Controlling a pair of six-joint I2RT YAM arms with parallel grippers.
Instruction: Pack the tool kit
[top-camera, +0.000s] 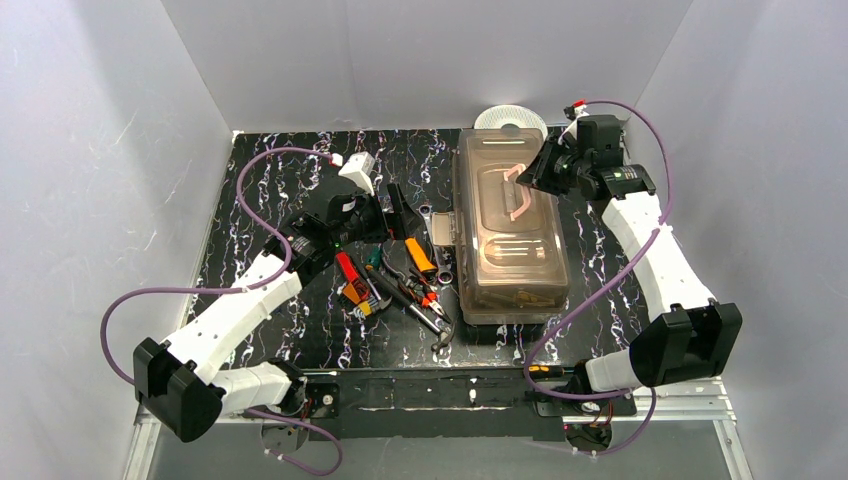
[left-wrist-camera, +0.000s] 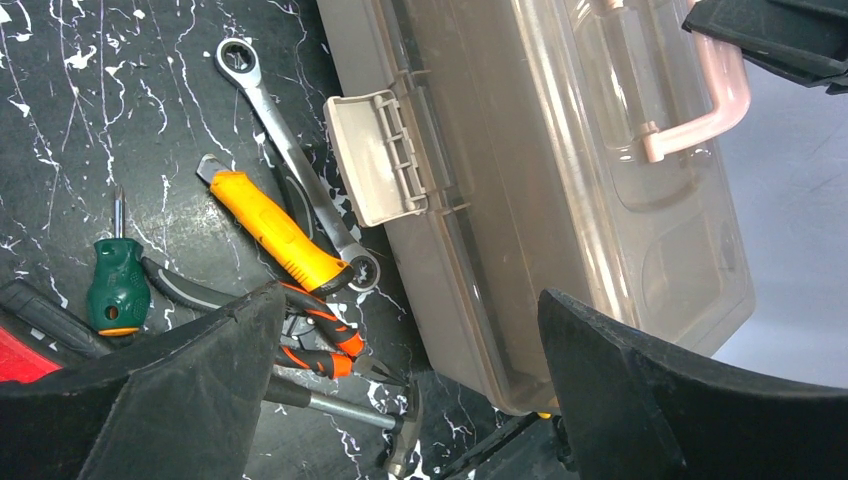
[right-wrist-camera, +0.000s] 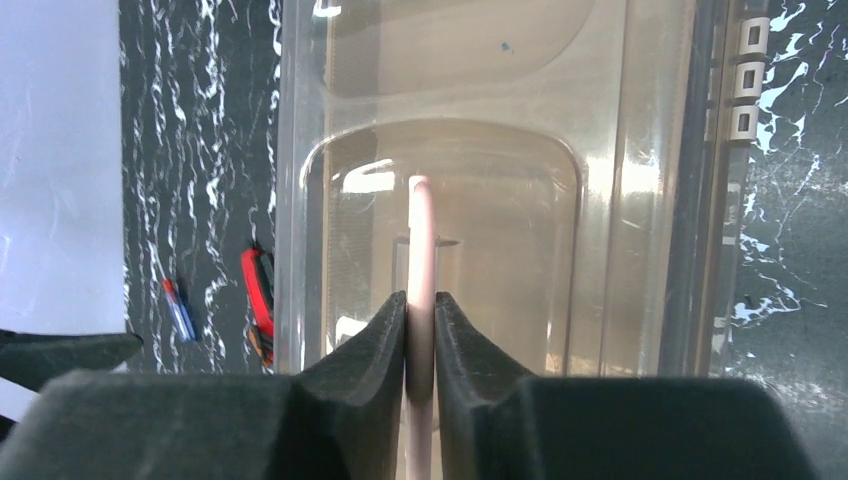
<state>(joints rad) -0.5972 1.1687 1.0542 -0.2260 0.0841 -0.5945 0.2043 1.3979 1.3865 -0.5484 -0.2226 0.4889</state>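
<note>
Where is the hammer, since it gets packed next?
Top view: the hammer lies at the toolbox's near-left corner, just nearer the arms than the orange-handled pliers.

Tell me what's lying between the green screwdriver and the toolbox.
An orange knife and a wrench lie between the green screwdriver and the toolbox, clearest in the left wrist view.

1. A smoky-brown toolbox (top-camera: 510, 250) lies lengthwise, right of centre, on the black marbled tabletop (top-camera: 270, 190), with its lid down.
2. The right claw (top-camera: 533, 172) meets the far end of the cream handle (top-camera: 520, 200), which stands raised off the lid.
3. The left claw (top-camera: 400, 212) hangs over loose tools just left of the box.
4. Among them are red pliers (top-camera: 350, 272), a green screwdriver (top-camera: 372, 256), an orange knife (top-camera: 420, 252) and a hammer (top-camera: 437, 328), which lies nearest the arm bases.
5. A white spool (top-camera: 510, 117) sits behind the box, by the back wall.
</note>
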